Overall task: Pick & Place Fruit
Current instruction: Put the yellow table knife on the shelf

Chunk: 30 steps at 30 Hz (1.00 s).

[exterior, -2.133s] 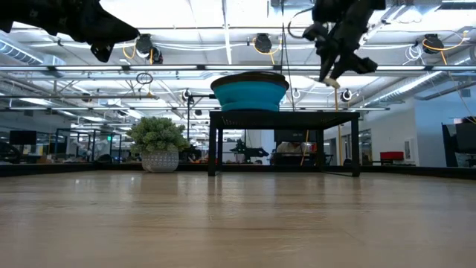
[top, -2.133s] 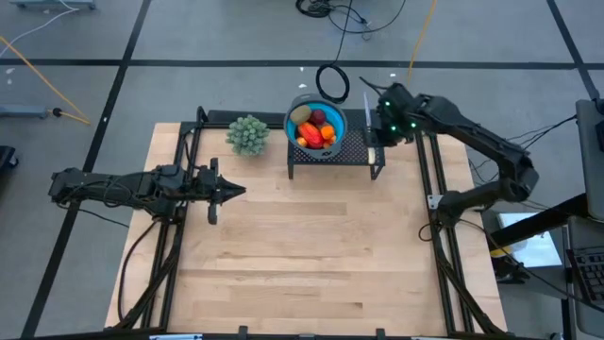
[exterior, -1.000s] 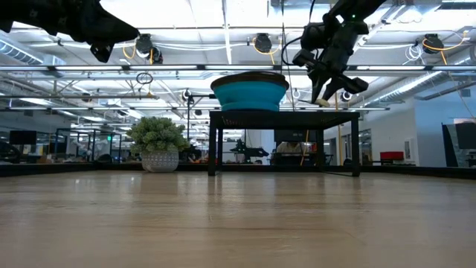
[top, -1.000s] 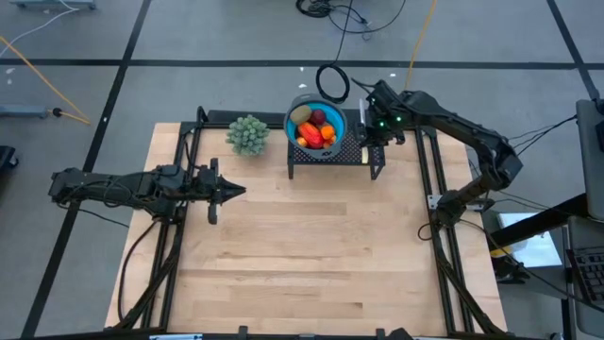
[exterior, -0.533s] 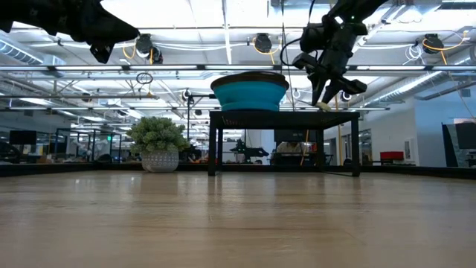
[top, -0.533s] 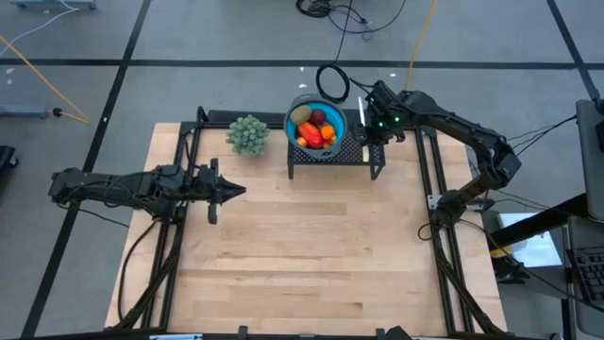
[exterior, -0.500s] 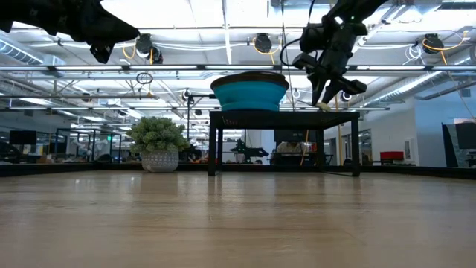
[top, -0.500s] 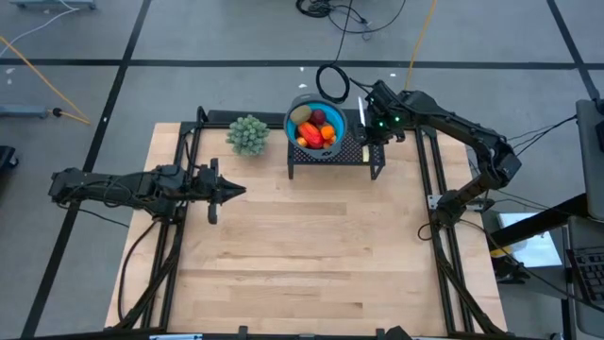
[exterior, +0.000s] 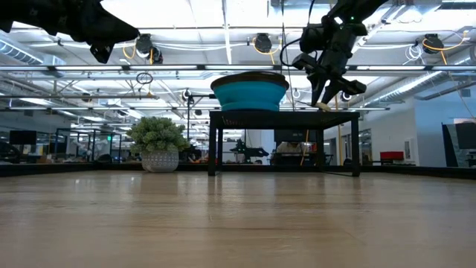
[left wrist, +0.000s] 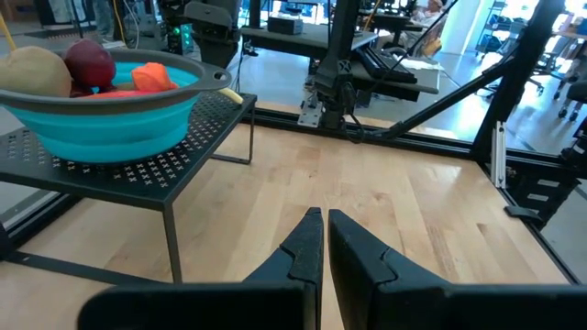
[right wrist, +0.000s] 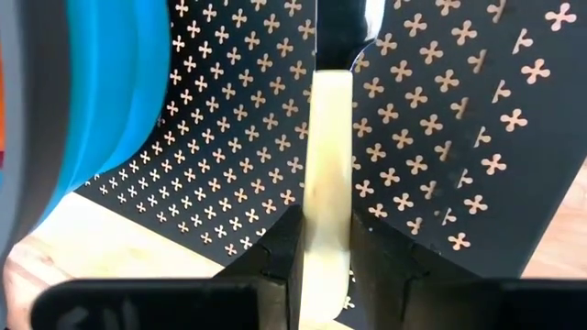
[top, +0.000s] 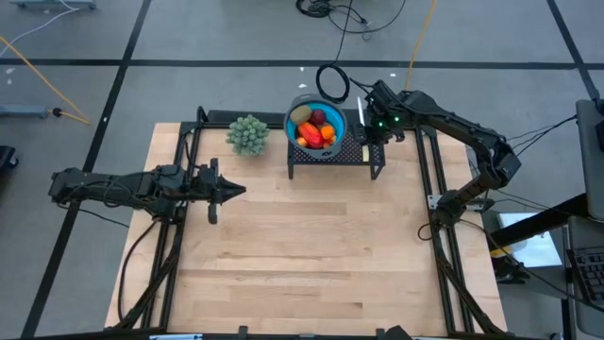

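Fruit (top: 315, 128) piled in blue bowl (top: 295, 106) on black perforated stand (top: 350, 151) at table's 12 o'clock | right gripper (top: 364, 117) at bowl's 3 o'clock — clamped on pale yellow handle (right wrist: 326, 192) | left gripper (top: 237, 192) at 9 o'clock — pinched shut, empty

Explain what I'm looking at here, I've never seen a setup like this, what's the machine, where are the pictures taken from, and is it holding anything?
Two dark robot arms work at a wooden table. One picture looks straight down, one looks level across the tabletop, and one comes from each arm's wrist. On the table stand a bushy plant ball and a small black perforated stand carrying a blue bowl of toy fruit. The right pincer, over the stand beside the bowl, is shut on a pale cream handle with a dark end. The left pincer is shut and empty, waiting at the table's left.
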{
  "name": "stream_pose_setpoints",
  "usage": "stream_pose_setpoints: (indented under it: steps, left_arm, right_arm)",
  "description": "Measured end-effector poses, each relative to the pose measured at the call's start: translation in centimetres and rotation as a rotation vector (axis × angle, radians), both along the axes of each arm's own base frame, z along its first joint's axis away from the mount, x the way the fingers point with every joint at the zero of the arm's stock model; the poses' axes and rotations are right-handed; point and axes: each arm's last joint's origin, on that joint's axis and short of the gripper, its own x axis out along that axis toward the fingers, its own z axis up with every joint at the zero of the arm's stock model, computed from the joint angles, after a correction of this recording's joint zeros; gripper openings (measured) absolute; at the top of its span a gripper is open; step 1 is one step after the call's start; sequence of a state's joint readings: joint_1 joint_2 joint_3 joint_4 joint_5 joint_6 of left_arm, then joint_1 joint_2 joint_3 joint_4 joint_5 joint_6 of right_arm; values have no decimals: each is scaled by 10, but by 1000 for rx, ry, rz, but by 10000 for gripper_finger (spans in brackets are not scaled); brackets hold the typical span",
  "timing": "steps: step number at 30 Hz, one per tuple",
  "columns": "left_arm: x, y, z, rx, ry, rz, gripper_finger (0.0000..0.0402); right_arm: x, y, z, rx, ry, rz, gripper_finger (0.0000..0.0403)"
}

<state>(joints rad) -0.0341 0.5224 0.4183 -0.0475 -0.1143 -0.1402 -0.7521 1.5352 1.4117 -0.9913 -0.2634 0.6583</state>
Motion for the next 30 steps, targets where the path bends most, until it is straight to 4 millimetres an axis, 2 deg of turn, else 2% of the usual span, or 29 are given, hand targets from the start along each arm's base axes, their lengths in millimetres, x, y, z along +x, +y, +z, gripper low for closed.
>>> stream_pose_setpoints:
  steps: [21, 30]
  left_arm:
    - [0, 0, 0, 7, 1, 0, 19]
    - [0, 0, 0, 6, 1, 0, 19]
  right_arm:
    - [-1, 1, -1, 53, -5, -41, 64]
    - [-4, 3, -13, 114, -2, -35, 64]
